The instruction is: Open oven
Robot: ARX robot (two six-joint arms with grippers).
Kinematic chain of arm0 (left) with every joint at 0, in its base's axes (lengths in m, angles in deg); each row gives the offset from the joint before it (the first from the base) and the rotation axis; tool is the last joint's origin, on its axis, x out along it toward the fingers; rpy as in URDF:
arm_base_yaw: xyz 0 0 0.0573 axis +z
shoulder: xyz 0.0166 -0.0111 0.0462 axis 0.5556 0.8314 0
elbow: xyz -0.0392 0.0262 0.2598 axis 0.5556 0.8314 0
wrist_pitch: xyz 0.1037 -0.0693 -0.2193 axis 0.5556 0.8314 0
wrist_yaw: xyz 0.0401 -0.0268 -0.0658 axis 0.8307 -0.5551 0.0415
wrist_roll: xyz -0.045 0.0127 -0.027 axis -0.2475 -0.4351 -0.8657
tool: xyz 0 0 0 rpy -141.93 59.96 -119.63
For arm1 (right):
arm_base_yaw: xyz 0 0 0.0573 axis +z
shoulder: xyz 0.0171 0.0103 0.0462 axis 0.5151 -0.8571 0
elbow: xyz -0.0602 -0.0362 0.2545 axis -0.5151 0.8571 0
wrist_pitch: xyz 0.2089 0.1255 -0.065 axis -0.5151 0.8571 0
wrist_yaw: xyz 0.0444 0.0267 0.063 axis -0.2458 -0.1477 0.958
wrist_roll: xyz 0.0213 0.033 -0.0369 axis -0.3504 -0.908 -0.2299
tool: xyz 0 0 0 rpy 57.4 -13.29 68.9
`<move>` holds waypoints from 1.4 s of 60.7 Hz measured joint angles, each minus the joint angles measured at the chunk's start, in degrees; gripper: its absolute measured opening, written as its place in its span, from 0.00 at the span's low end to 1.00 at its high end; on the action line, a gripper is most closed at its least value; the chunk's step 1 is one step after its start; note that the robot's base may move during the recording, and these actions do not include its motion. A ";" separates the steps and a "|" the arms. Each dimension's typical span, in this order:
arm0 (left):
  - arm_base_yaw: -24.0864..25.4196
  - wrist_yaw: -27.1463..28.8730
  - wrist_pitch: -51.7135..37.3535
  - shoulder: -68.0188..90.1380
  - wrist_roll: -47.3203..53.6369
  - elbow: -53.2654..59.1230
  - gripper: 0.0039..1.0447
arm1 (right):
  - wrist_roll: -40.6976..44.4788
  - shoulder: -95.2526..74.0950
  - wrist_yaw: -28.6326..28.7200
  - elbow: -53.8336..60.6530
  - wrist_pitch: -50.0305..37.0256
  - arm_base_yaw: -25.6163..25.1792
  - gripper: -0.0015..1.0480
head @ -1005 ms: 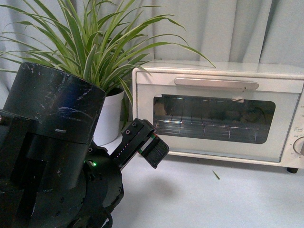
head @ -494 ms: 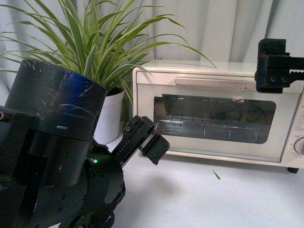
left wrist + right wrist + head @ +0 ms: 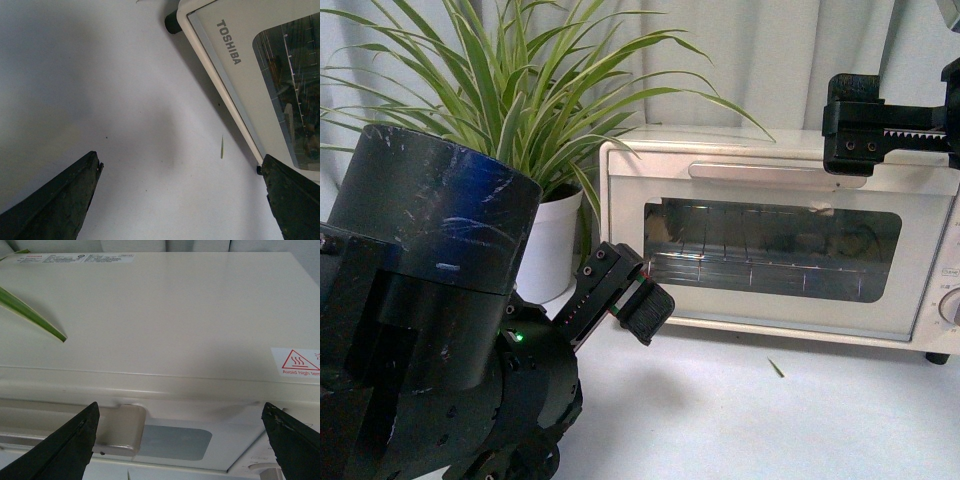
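Note:
The cream-white oven [image 3: 780, 240] stands at the back of the table with its door shut. Its silver bar handle [image 3: 760, 172] runs along the top of the door above the glass window. My right gripper [image 3: 840, 125] is open and hovers above the oven's top front edge, near the handle's right end. In the right wrist view the gripper [image 3: 180, 410] looks down on the oven top [image 3: 165, 315], with the handle's end [image 3: 115, 427] beside one finger. My left gripper [image 3: 635, 295] is open and empty, low over the table before the oven's lower left corner [image 3: 235, 55].
A potted spider plant [image 3: 520, 100] in a white pot [image 3: 548, 250] stands left of the oven; one leaf [image 3: 30, 315] lies over the oven top. A knob [image 3: 950, 305] sits on the oven's right side. A small leaf scrap [image 3: 775, 368] lies on the white table [image 3: 770, 420].
My right gripper has come into view from the right and moved left over the oven's top right front edge. The left arm has barely moved. The door stays shut.

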 joint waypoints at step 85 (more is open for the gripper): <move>0.48 0.17 -0.39 -0.22 -0.26 0.02 0.94 | -4.28 4.48 9.44 8.83 1.38 -0.68 0.91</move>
